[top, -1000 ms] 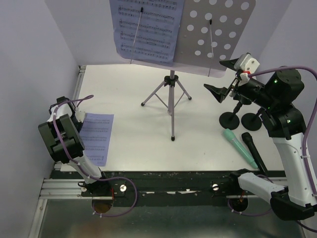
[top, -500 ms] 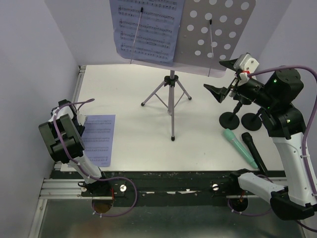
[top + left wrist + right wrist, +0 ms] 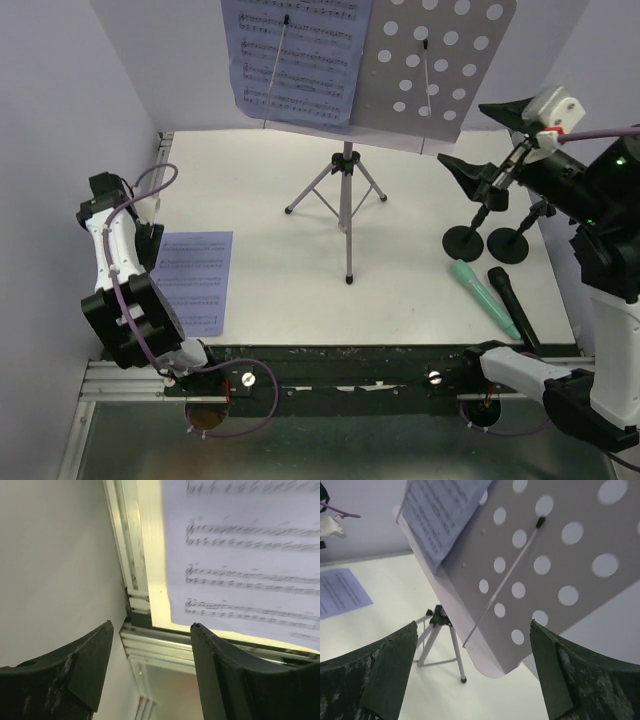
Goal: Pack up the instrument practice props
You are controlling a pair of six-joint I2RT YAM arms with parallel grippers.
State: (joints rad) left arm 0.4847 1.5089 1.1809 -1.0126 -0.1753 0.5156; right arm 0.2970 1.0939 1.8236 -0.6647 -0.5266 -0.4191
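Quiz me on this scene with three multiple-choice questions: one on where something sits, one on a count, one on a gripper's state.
1. Where does the loose sheet-music page lie?
A) on the perforated desk
B) under the tripod
C) at the left side of the table

2. How many microphones lie on the table?
A) one
B) two
C) three

3. The right gripper is:
A) open
B) shut on a pole
C) shut on a page

Answers:
1 C, it lies flat near the left edge.
2 B, a mint-green microphone and a black microphone lie side by side.
3 A, its jaws stand wide apart, gripping nothing.
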